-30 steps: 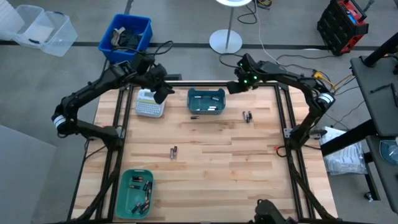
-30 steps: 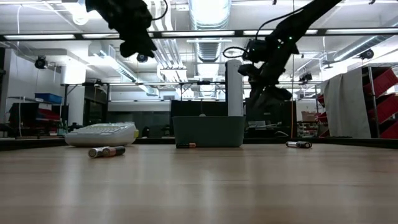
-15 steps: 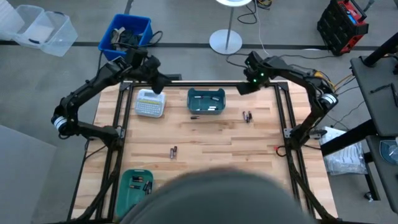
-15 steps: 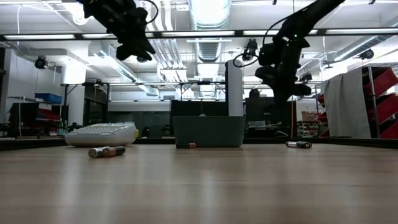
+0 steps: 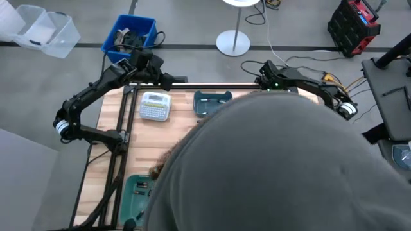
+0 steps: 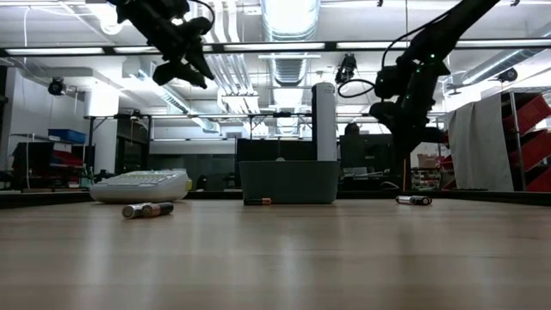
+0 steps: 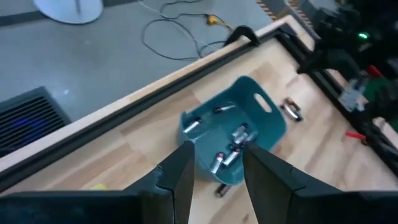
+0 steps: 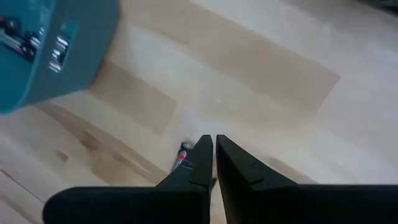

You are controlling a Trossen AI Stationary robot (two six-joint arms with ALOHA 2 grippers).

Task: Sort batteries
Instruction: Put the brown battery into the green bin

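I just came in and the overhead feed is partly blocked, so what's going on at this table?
A person's back is covering much of the high view. Both arms are raised above the far side of the table, holding nothing. The left hand is open, looking down at the teal bin with batteries in it. The right hand is nearly shut, above a loose battery. More loose batteries lie on the wood near the white label-maker.

Overhead, table-level and wrist cameras (both angled downward) share the teal bin (image 7: pixel 233 140).
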